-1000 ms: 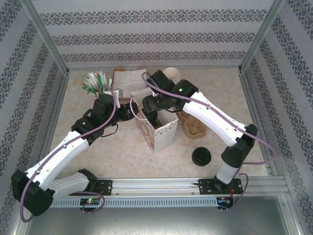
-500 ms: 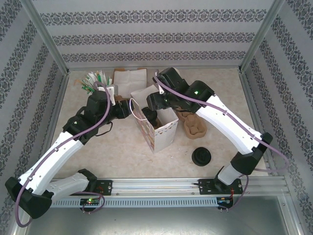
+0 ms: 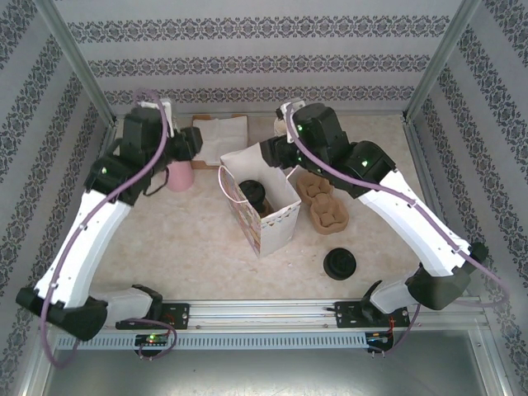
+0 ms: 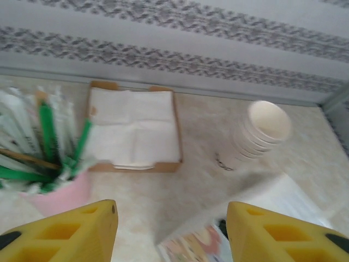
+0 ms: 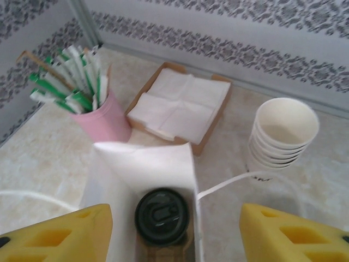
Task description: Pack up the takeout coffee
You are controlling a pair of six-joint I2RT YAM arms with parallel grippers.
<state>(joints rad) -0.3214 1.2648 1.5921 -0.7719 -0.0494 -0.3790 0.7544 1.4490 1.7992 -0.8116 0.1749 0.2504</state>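
Beige table [image 3: 198, 247], paper bag [image 3: 276, 224] mid-table, napkin tray [image 3: 221, 130], pink holder [image 3: 179, 175], stacked cups [image 5: 283, 134], perhaps pulp carrier [image 3: 330, 213], black lids [image 3: 340, 264].

Black-lidded takeout coffee [image 5: 162, 215] upright inside bag [image 5: 143, 164]

Item tally, tabletop:
1 lidded coffee cup [image 5: 162, 215], 1 paper bag [image 3: 276, 224], 1 cup stack [image 5: 281, 136], 1 pink straw pot [image 5: 104, 123], 1 napkin tray [image 4: 158, 167], 1 pulp carrier [image 3: 330, 216], 1 blk lid pile [image 3: 340, 264].
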